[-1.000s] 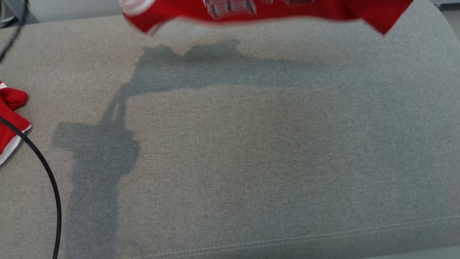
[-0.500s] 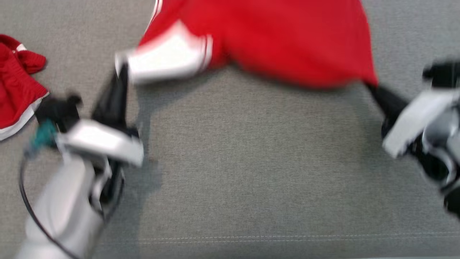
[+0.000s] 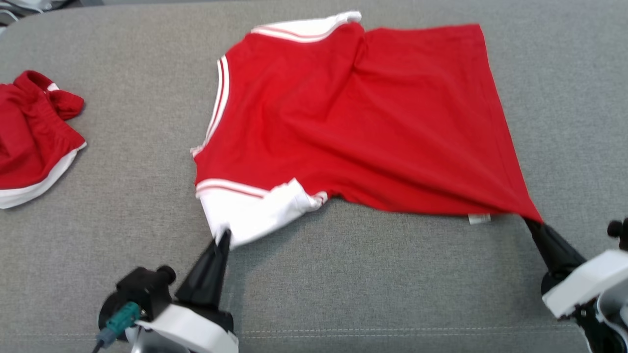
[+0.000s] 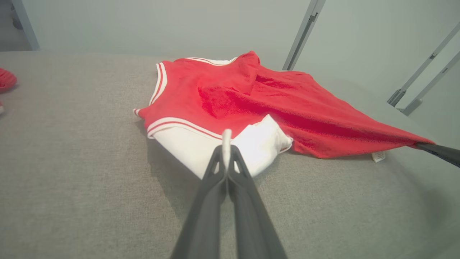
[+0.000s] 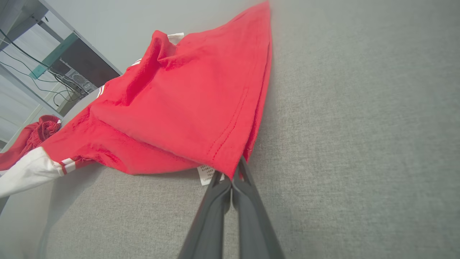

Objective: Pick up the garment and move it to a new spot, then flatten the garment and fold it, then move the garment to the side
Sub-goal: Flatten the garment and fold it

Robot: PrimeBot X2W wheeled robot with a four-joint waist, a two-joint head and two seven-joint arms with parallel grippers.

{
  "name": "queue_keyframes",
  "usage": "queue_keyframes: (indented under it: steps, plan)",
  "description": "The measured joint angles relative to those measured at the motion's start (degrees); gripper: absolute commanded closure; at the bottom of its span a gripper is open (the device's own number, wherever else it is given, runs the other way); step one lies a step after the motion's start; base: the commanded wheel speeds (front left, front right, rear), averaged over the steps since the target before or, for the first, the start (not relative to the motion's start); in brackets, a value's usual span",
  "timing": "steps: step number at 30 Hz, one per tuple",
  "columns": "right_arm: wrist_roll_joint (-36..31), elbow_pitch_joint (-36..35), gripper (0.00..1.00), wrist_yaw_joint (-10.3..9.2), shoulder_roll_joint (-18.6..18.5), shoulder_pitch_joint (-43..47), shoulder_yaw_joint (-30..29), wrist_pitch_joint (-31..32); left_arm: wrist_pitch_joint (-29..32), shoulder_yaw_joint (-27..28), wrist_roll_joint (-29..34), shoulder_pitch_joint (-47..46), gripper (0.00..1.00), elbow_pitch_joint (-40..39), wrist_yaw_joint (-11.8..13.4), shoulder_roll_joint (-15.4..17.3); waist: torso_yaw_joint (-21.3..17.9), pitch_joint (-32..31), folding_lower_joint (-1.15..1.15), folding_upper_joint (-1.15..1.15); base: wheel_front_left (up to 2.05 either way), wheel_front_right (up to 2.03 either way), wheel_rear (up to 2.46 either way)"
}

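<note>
The red shirt (image 3: 353,122) lay spread on the grey cushion (image 3: 122,220), mostly flat but creased toward its lower right corner. The left pincer (image 3: 223,239) was clamped on the edge of the white sleeve (image 3: 255,211). The right pincer (image 3: 534,223) was clamped on the hem corner, where the cloth was pulled taut. The step in hand looked to be the flattening. The next move would likely call for drawing both held points apart and low to smooth the wrinkles before any fold. A second red garment (image 3: 29,137) lay well apart at the left

Lab: computer tower (image 5: 79,82), trailing cables (image 5: 63,95)
</note>
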Motion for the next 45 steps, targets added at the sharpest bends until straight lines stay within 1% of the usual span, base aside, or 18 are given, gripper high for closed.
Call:
queue_keyframes:
  steps: [5,7,9,16,24,26,27,29,31,32,33,35,37,39,40,42,44,45]
  plan:
    - [-0.19,-1.45,1.00,-0.01,1.33,7.05,-3.05,-0.37,4.39,-1.74,-0.87,4.86,1.00,-2.87,1.49,0.80,-0.01,-2.48,0.00,0.00,0.00,0.00,0.00]
    - [-0.88,-2.86,1.00,-0.01,3.05,10.96,-4.92,0.30,6.46,-2.30,-1.64,6.95,1.00,-3.55,2.24,1.37,0.00,-3.93,0.00,0.00,0.00,0.00,0.00]
    - [-1.25,-3.59,1.00,0.00,4.39,13.58,-6.73,0.65,7.24,-2.35,-1.98,7.94,1.00,-4.07,2.57,1.59,0.07,-4.73,0.00,0.00,0.00,0.00,0.00]
    - [-4.75,-7.14,1.00,-0.01,7.91,20.50,-12.57,4.16,8.66,-2.44,-3.07,9.71,1.00,-4.38,3.21,1.67,0.05,-6.25,0.00,0.00,0.00,0.00,0.00]
    - [-10.07,-10.94,1.00,-0.01,12.32,22.89,-17.82,9.70,8.66,-2.43,-4.23,10.37,1.00,-4.17,3.20,1.71,-0.66,-5.60,0.00,0.00,0.00,0.00,0.00]
    - [-10.71,-12.00,1.00,-0.01,13.17,22.88,-18.82,11.57,8.66,-2.44,-4.30,10.24,1.00,-4.07,2.79,1.71,-0.63,-5.04,0.00,0.00,0.00,0.00,0.00]
    - [-10.81,-12.25,1.00,-0.01,13.46,22.58,-19.28,12.46,8.68,-2.50,-4.68,9.80,1.00,-3.78,2.03,1.67,-0.57,-4.61,0.00,0.00,0.00,0.00,0.00]
    - [-10.83,-11.69,1.00,-0.01,13.61,20.34,-19.51,16.13,9.16,-2.53,-6.08,6.37,1.00,-1.72,-0.62,1.36,-0.44,-3.59,0.00,0.00,0.00,0.00,0.00]
    - [-10.83,-9.56,1.00,-0.02,13.43,13.63,-18.57,20.87,10.82,-2.34,-8.57,-0.55,1.00,1.94,-4.85,0.92,-0.33,-2.48,0.00,0.00,0.00,0.00,0.00]
    - [-10.83,-8.03,1.00,-0.02,13.30,8.21,-17.89,23.59,12.15,-1.99,-10.32,-5.36,1.00,4.63,-7.49,0.69,-0.35,-1.85,0.00,0.00,0.00,0.00,0.00]
    - [-10.84,-6.37,1.00,-0.03,13.17,1.64,-16.81,26.06,13.17,-0.86,-12.01,-10.63,1.00,7.56,-9.70,0.24,-0.44,-1.25,0.00,0.00,0.00,0.00,0.00]
    - [-11.91,-1.42,1.00,-0.01,13.15,-14.82,-14.23,31.05,14.96,1.25,-12.85,-23.24,1.00,14.59,-12.85,0.74,-0.98,0.00,0.00,0.00,0.00,0.00,0.00]
    - [-15.39,4.71,1.00,-0.02,13.32,-32.17,-12.40,31.82,14.63,4.60,-12.88,-36.85,1.00,21.96,-13.41,1.30,-1.95,1.07,0.00,0.00,0.00,0.00,0.00]
    - [-20.46,10.11,1.00,-0.02,13.17,-47.73,-11.77,28.69,11.73,6.69,-10.47,-50.58,1.00,28.02,-13.70,1.55,-2.46,2.40,0.00,0.00,0.00,0.00,0.00]
    - [-21.57,12.34,1.00,-0.02,13.61,-54.52,-12.28,25.90,9.42,7.23,-8.43,-57.55,1.00,30.80,-13.69,1.54,-2.56,3.14,0.00,0.00,0.00,0.00,0.00]
    - [-22.48,16.39,1.00,-0.02,15.32,-64.92,-13.11,19.30,3.46,8.31,-4.23,-69.28,1.00,35.15,-13.37,1.46,-2.71,4.36,0.00,0.00,0.00,0.00,0.00]
    - [-23.36,19.42,1.00,-0.01,16.13,-70.82,-11.11,15.38,-2.55,8.43,-1.10,-77.34,1.00,37.77,-13.79,1.60,-2.81,4.94,0.00,0.00,0.00,0.00,0.00]
    - [-24.60,20.33,1.00,-0.01,15.70,-72.58,-8.83,14.90,-4.98,8.34,-0.02,-80.14,1.00,38.21,-14.26,1.57,-2.73,5.25,0.00,0.00,0.00,0.00,0.00]
